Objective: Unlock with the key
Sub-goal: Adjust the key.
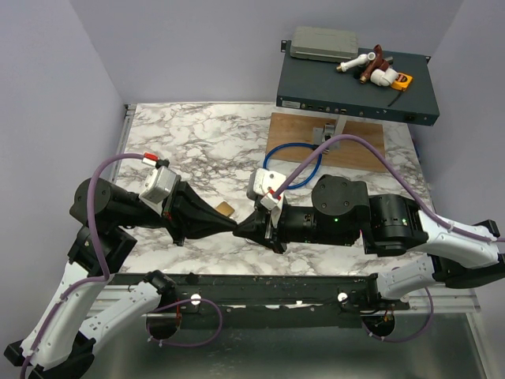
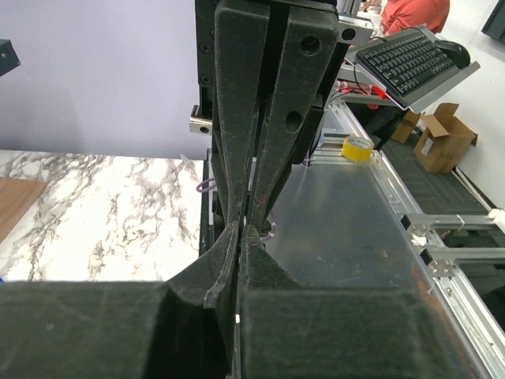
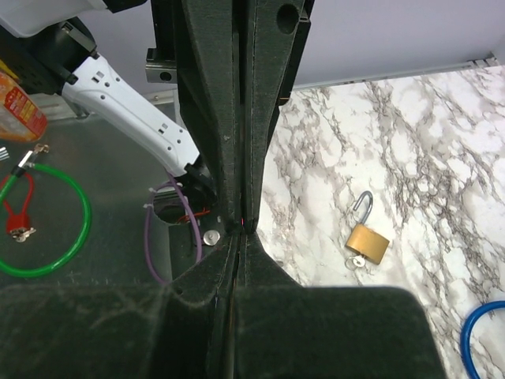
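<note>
The key (image 3: 357, 261) (tiny, light, stiff, likely slippery) is seen at the base of the brass padlock (image 3: 368, 242), best pinched by its bow, while the left gripper (image 1: 233, 228) and right gripper (image 1: 248, 227) are closed tip to tip, apparently empty.

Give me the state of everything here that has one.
Left gripper: shut, tip to tip with the right one.
Right gripper: shut.
Padlock: lying flat, shackle swung open.
Key: at the padlock's base, apparently inserted.
</note>
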Controlling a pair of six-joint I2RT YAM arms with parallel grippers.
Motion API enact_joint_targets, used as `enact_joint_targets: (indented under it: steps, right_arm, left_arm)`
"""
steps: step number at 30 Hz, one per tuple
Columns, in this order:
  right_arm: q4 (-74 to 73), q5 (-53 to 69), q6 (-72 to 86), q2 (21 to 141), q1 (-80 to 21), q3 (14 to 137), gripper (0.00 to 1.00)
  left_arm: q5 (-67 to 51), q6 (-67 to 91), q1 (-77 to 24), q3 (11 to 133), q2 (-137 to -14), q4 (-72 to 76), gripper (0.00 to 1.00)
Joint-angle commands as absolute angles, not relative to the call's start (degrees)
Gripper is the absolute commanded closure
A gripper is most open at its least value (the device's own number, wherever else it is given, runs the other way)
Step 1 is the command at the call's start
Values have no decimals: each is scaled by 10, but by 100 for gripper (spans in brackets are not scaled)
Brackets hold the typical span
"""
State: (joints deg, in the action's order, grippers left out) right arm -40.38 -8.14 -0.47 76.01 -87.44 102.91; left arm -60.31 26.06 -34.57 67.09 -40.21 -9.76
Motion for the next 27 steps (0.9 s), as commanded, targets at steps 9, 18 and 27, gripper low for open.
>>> enact_joint_targets:
  steps: [9, 18, 27]
  right_arm:
    - [-416, -89, -10, 762, -875, 1053, 99]
    - [-410, -87, -10, 756, -875, 1042, 99]
    - [-374, -87, -6, 735, -875, 1008, 99]
  left_arm:
    - [-624, 257, -343, 683, -398, -99, 77]
    - [-625, 256, -337, 682, -396, -96, 100]
    - [-672, 301, -330, 675, -401, -24, 100]
